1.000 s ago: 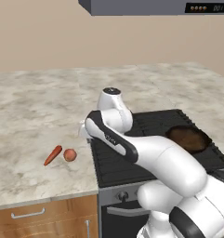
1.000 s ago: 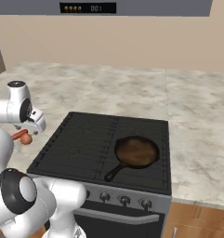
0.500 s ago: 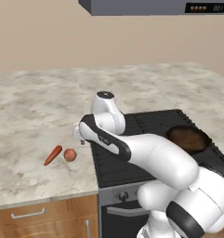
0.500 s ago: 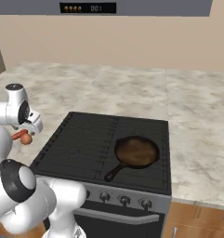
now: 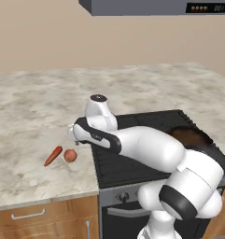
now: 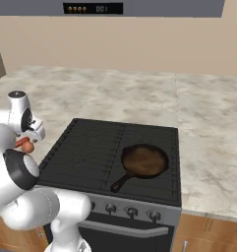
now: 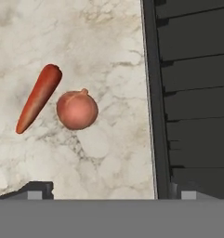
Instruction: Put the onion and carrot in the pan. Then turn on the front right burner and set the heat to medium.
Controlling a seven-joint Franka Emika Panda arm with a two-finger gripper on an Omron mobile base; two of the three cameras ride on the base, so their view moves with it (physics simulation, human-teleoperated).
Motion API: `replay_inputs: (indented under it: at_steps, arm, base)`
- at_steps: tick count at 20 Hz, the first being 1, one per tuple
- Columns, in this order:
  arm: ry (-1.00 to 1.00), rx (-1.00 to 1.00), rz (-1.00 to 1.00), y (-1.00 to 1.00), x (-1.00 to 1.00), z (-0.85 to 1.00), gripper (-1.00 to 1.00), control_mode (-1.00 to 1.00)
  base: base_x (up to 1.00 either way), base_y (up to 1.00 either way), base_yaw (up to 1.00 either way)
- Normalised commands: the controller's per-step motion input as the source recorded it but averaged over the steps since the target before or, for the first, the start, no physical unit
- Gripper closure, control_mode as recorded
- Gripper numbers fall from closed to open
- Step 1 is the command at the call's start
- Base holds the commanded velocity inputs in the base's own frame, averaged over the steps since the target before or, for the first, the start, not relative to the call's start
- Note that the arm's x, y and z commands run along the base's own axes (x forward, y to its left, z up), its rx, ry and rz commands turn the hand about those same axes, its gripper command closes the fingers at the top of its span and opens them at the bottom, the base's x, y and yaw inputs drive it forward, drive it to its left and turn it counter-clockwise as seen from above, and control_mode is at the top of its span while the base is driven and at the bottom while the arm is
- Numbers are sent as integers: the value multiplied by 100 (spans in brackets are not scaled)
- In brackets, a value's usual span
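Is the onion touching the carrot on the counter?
No, in the hand view a thin strip of bare counter separates the onion from the carrot.

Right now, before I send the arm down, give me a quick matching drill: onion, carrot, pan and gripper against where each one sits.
Things:
1. onion
2. carrot
3. pan
4. gripper

Places:
A. on the cooktop, on its right side, nothing inside
B. above the counter, holding nothing
C. on the counter, between the carrot and the cooktop's edge
D. on the counter, farther from the cooktop than the round one

Pairs: 1-C, 2-D, 3-A, 4-B
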Motion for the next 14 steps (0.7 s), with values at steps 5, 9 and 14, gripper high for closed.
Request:
replay_inputs:
  at_steps: [5, 9, 14]
  arm:
    - [0, 0, 0, 21, 34, -27, -100, -100]
    - [0, 0, 0, 21, 34, -30, -100, -100]
    - [0, 0, 0, 19, 32, -28, -100, -100]
  base:
    - [0, 0, 0]
    - [0, 0, 0]
    - [0, 0, 0]
